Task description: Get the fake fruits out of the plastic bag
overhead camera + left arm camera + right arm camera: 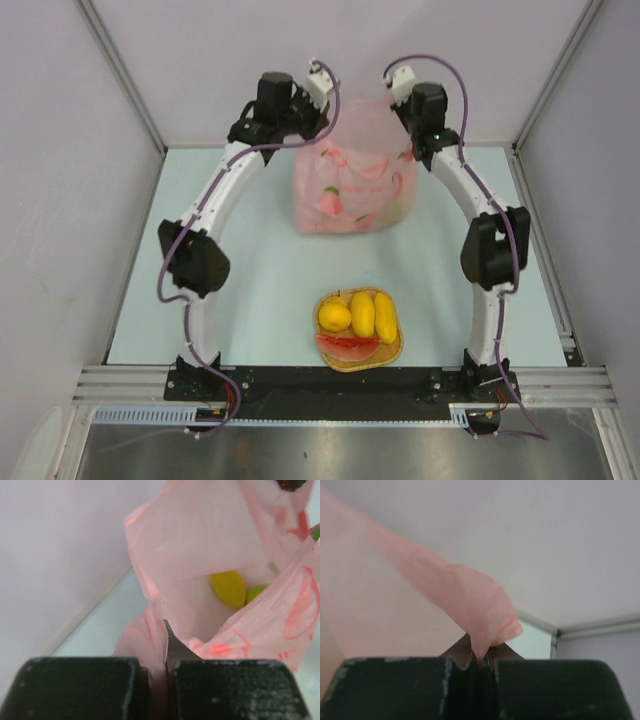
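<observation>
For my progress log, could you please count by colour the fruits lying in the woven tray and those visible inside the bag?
Yellow, in the woven tray: 3 (lemon, mango, banana)
Red, in the tray: 1 (watermelon slice)
Yellow, inside the plastic bag: 1 (yellow fruit)
Green, inside the bag: 1 (green fruit)
Total: 6 visible; the bag may hide more.

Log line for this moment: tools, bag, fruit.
left tool: shut on plastic bag edge | right tool: shut on plastic bag edge | in bag: yellow fruit, green fruit | tray: yellow fruits, watermelon slice
</observation>
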Robot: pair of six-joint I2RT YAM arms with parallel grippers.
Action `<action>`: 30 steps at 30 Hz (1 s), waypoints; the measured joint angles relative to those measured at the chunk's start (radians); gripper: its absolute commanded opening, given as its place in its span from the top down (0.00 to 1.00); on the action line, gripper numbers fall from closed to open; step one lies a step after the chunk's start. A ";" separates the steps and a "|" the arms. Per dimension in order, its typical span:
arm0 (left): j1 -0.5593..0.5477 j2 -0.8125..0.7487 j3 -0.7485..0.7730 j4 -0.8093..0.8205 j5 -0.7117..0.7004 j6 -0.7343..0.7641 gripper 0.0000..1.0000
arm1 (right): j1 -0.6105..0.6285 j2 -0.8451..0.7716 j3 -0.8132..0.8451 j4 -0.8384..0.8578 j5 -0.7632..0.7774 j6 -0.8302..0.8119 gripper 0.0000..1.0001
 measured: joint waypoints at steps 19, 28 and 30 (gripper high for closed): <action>-0.151 -0.192 -0.172 0.232 0.144 -0.032 1.00 | -0.121 -0.550 -0.510 0.232 -0.097 0.148 1.00; -0.185 -0.212 -0.614 0.110 0.169 -0.063 1.00 | -0.212 -0.615 -0.888 0.005 -0.117 0.197 0.42; -0.185 -0.215 -0.640 0.085 0.173 -0.069 1.00 | -0.220 -0.637 -0.894 -0.058 -0.141 0.195 0.26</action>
